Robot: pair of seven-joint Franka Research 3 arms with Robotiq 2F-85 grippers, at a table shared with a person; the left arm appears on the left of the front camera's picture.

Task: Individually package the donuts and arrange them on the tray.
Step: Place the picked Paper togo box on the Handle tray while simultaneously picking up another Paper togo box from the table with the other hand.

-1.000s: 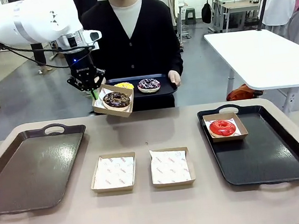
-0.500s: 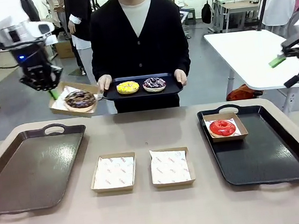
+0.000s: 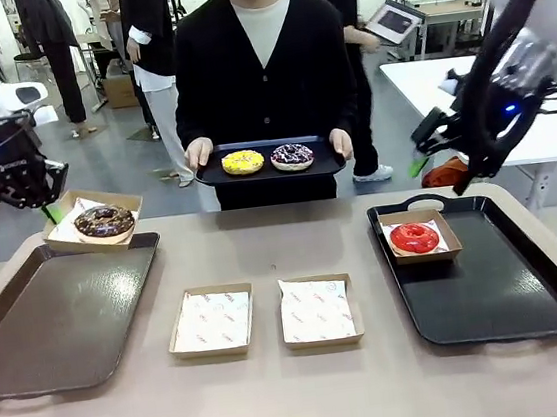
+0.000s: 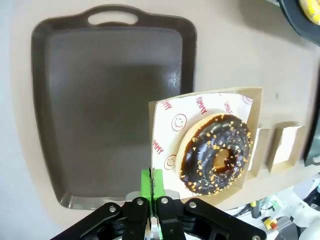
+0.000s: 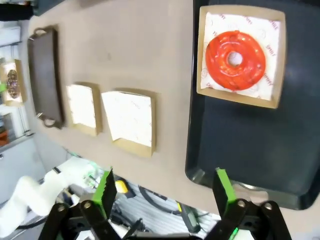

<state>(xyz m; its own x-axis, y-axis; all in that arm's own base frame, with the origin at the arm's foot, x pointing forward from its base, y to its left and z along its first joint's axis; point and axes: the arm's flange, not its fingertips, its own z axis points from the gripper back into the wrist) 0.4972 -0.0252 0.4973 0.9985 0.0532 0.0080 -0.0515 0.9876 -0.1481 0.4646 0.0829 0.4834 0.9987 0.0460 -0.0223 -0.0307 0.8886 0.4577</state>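
Beige table (image 3: 280, 399) in a busy workshop, with a person standing at its far side; a bare brown tray (image 3: 32, 337) lies at the table's left end; over the far edge of the brown tray, the left gripper (image 3: 49, 204) is pinched tight on the rim of a cardboard box (image 3: 96, 198) lined with printed paper, and the chocolate donut (image 3: 104, 222) with light sprinkles sits in that box; to the right of the brown tray, two empty lined boxes (image 3: 212, 321) (image 3: 316, 311) rest side by side on the table; farther right of the brown tray lies a black tray (image 3: 510, 293), and in its far left corner a second box (image 3: 415, 216) holds the red donut (image 3: 415, 238); above that black tray, well apart from the brown tray, the right gripper (image 3: 423, 150) hangs with its jaws spread wide and nothing between them; beyond the brown tray and to its right, the person's hands (image 3: 198, 154) (image 3: 338, 142) hold a small dark tray (image 3: 270, 173) carrying the yellow donut (image 3: 243, 161) and the purple donut (image 3: 292, 156) side by side.
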